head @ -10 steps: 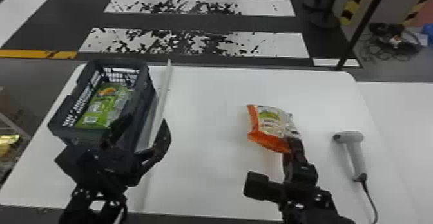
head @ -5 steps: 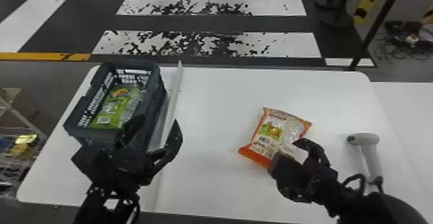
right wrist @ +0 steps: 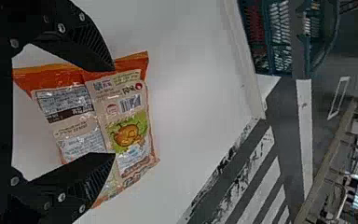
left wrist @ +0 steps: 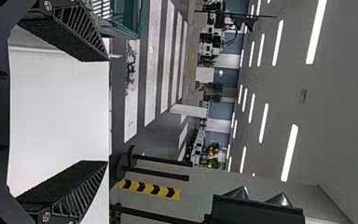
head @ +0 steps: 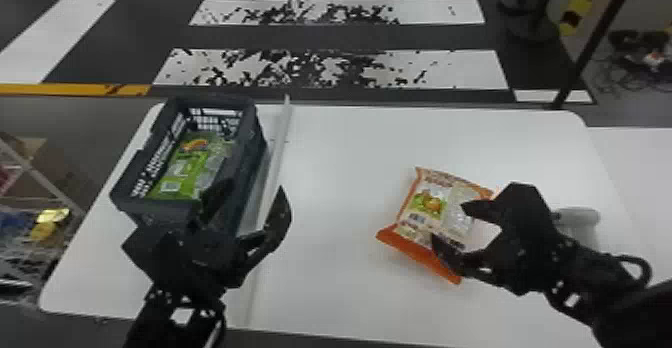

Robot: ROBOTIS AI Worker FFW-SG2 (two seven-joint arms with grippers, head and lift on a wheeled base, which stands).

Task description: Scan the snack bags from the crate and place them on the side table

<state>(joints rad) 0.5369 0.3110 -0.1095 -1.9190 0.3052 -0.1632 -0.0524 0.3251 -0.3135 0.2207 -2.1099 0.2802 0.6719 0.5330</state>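
Orange and cream, a snack bag [head: 427, 202] is lying on the white table [head: 340, 172] right before the right gripper [head: 450, 226], its print showing in the gap between the spread fingers; whether they are touching it, I am not managing to tell. Off to that gripper's right, partly hidden behind it, the pale scanner [head: 582, 217] is resting. Well apart on its left, the left gripper [head: 247, 204] is hanging with parted, empty fingers. Just beyond that one, towards its left, the dark crate [head: 215, 103] is sitting, green snack packaging [head: 185, 174] lying inside.
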